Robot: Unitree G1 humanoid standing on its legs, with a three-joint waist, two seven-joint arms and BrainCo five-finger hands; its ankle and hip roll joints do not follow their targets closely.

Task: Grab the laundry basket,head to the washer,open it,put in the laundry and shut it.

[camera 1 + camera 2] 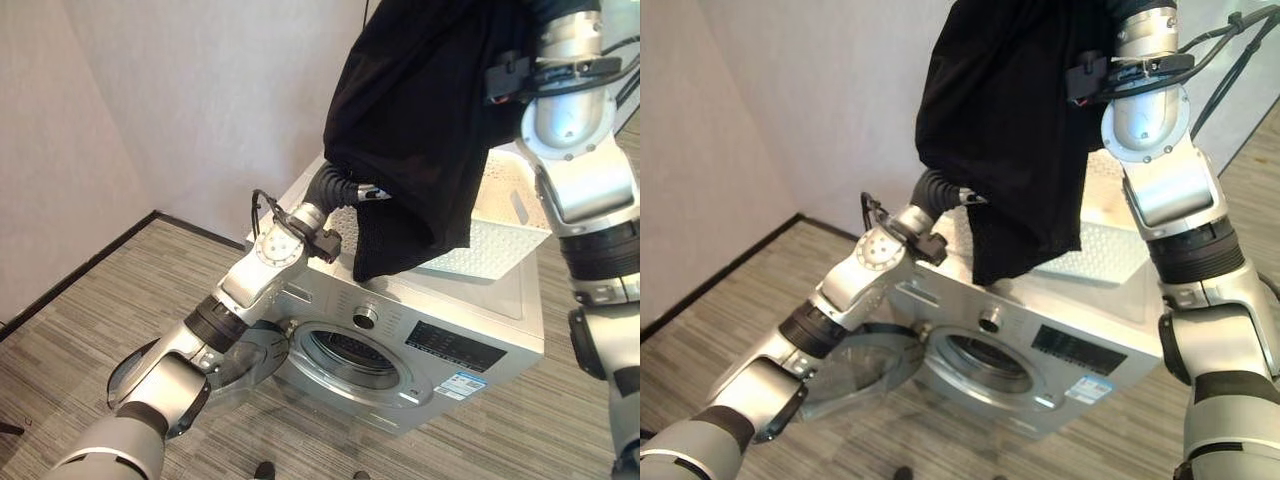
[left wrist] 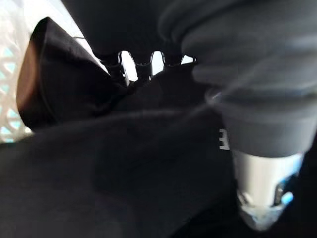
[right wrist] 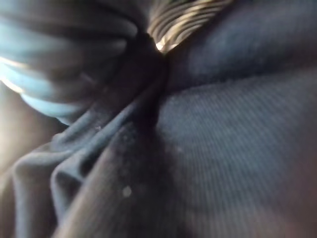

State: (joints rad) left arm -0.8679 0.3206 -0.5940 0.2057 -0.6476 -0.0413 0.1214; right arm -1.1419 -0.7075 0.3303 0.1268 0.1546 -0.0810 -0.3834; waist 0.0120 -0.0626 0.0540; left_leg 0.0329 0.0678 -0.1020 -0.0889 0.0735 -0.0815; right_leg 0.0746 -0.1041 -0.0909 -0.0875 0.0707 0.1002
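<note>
Left eye view: washer (image 1: 440,340) w/ door (image 1: 235,365) open, white basket (image 1: 490,245) on top. Black garment (image 1: 420,130) hangs above basket, lifted by right arm. Right hand grips cloth; left isn't holding it, whether it's open can't be judged. Risk: garment snags basket rim, drags it off.

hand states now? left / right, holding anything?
Left hand: at the black garment over the laundry basket; not holding it, cannot tell whether open.
Right hand: raised, shut on the same black garment.
</note>
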